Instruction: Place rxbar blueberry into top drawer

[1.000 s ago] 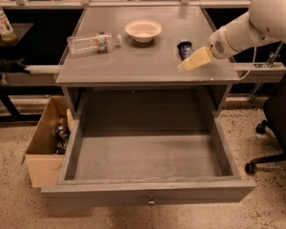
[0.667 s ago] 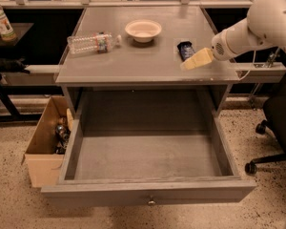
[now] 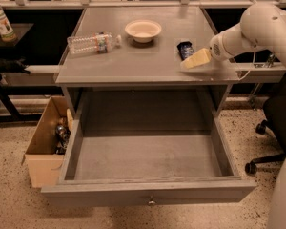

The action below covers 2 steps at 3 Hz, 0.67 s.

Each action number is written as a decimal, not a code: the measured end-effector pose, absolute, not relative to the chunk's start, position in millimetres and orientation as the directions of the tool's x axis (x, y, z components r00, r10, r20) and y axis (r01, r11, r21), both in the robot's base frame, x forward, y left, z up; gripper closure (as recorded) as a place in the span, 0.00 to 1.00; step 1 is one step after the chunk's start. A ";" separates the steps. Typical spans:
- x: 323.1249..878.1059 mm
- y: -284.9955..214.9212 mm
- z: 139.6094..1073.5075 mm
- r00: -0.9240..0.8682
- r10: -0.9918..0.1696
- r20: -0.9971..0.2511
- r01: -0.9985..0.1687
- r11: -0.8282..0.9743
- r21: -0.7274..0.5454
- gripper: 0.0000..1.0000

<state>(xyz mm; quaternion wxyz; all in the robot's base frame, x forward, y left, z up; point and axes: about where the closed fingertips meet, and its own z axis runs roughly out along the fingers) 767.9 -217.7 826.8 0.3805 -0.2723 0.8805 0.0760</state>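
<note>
On the flat grey cabinet top (image 3: 133, 66), the small dark navy-blue rxbar blueberry (image 3: 185, 49) is lying near the right edge, with the cream-coloured gripper (image 3: 196, 59) sitting right against its near right side.

At far left, a labelled plastic bottle (image 3: 0, 20) is standing on a dark side shelf, and an open tan cardboard box (image 3: 43, 147) is sitting on the speckled beige floor (image 3: 14, 209) beside the cabinet. A clear plastic bottle (image 3: 93, 43) is lying on its side on the top, left of a shallow cream bowl (image 3: 143, 30). Below, the wide grey top drawer (image 3: 148, 192) is standing pulled out, its bare bottom showing. Whether the gripper is spread or closed cannot be told. A black wheeled chair (image 3: 276, 123) is standing at far right.
</note>
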 end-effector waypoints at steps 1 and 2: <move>791.3 -217.6 843.8 -0.561 -0.412 -0.718 -0.518 0.851 -0.084 0.00; 803.9 -216.0 859.5 -0.556 -0.405 -0.726 -0.509 0.856 -0.088 0.00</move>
